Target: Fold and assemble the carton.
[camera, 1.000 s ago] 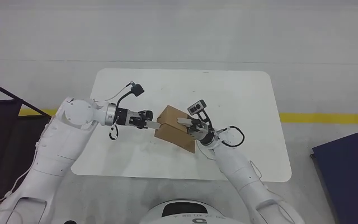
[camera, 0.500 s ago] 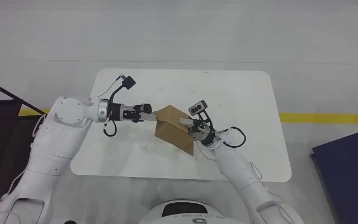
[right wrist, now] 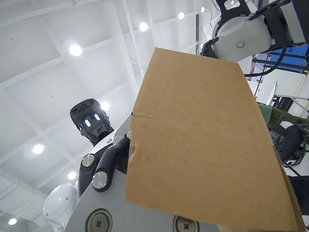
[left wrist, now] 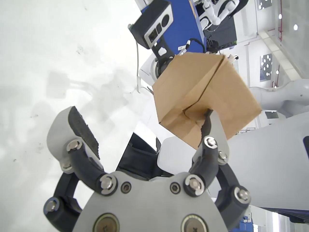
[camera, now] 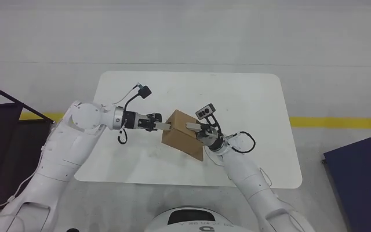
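Seen from above, the right pincer [camera: 193,126] clamps the brown carton [camera: 182,136] over the middle of the worktop [camera: 243,98], while the left wrist view reveals the left pincer [left wrist: 143,114] spread wide, one fingertip [left wrist: 214,124] touching the carton's folded end flaps.

- You have one plain brown cardboard carton [camera: 182,134], already folded up into a box shape.
- On one end, two flaps [left wrist: 193,90] meet closed along a seam, creased near one corner.
- It stands tilted over the middle of the table [camera: 249,104].
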{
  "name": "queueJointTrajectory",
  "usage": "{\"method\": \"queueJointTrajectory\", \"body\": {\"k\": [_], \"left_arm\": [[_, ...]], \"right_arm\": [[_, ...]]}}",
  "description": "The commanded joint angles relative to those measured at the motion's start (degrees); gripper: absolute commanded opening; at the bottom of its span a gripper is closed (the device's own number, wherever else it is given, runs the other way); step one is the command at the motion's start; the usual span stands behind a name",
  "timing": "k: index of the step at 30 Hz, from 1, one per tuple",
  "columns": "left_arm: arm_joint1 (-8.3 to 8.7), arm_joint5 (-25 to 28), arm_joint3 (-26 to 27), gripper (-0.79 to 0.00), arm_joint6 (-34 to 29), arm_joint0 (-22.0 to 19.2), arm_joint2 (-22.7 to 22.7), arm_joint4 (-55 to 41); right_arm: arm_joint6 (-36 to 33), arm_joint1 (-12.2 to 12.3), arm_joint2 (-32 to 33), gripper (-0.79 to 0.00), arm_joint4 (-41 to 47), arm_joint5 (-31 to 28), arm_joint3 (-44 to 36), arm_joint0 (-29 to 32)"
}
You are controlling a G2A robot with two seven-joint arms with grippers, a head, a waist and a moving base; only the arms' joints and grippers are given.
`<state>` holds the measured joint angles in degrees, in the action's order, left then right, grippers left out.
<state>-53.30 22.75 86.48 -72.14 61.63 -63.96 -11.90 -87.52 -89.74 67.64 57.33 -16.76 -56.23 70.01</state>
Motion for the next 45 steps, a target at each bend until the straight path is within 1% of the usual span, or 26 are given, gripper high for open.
{"method": "queueJointTrajectory", "body": {"k": [1, 11, 15, 18, 21, 27, 30, 33, 36, 39, 41, 45], "left_arm": [[-0.02, -0.04, 0.54, 0.000, 0.13, 0.17, 0.34, 0.22], [-0.15, -0.85, 2.52, 0.000, 1.96, 0.16, 1.35, 1.38], [0.05, -0.20, 2.56, 0.000, 2.84, 0.75, 0.36, 0.64], [0.51, 0.45, 2.21, 0.000, 3.49, 2.01, -1.75, -0.08], [1.18, 1.28, 1.89, 0.000, 4.62, 4.05, -4.97, -1.08], [2.48, 2.39, 3.41, 0.000, 6.06, 8.45, -11.57, -2.75], [2.89, 2.52, 4.47, 0.000, 6.25, 10.13, -13.71, -3.31], [3.11, 2.42, 4.82, 0.000, 6.39, 11.30, -14.86, -4.32], [3.14, 2.37, 4.04, 0.000, 6.07, 11.88, -15.01, -5.91], [2.97, 2.59, 2.49, 0.000, 4.86, 11.83, -14.06, -8.92], [2.75, 2.73, 1.03, 0.000, 3.94, 11.47, -13.04, -11.26], [2.31, 2.94, -1.74, 0.000, 3.05, 10.01, -10.81, -12.20]], "right_arm": [[-0.13, -0.02, -0.03, -0.785, -0.01, 0.13, -0.05, 0.00], [-0.32, -0.14, -0.19, -0.785, -0.38, 0.32, -0.38, 0.36], [-0.39, -0.09, 0.16, -0.785, -0.43, 0.38, -0.36, 0.45], [-0.43, -0.01, 0.52, -0.785, -0.55, 0.43, -0.52, 0.51], [-0.46, 0.10, 0.93, -0.785, -0.63, 0.45, -0.70, 0.54], [-0.38, 0.13, 0.95, -0.785, -1.20, 0.38, -0.93, 0.33], [0.06, 0.16, 0.85, -0.785, -2.05, -0.06, -1.18, 0.14], [0.75, 0.31, 1.23, -0.785, -2.78, -0.75, -1.74, 0.08], [0.75, 0.31, 1.23, -0.785, -2.78, -0.75, -1.74, 0.08], [0.75, 0.31, 1.23, -0.785, -2.78, -0.75, -1.74, 0.08], [0.75, 0.31, 1.23, -0.785, -2.78, -0.75, -1.74, 0.08], [0.75, 0.31, 1.23, -0.785, -2.78, -0.75, -1.74, 0.08]]}}
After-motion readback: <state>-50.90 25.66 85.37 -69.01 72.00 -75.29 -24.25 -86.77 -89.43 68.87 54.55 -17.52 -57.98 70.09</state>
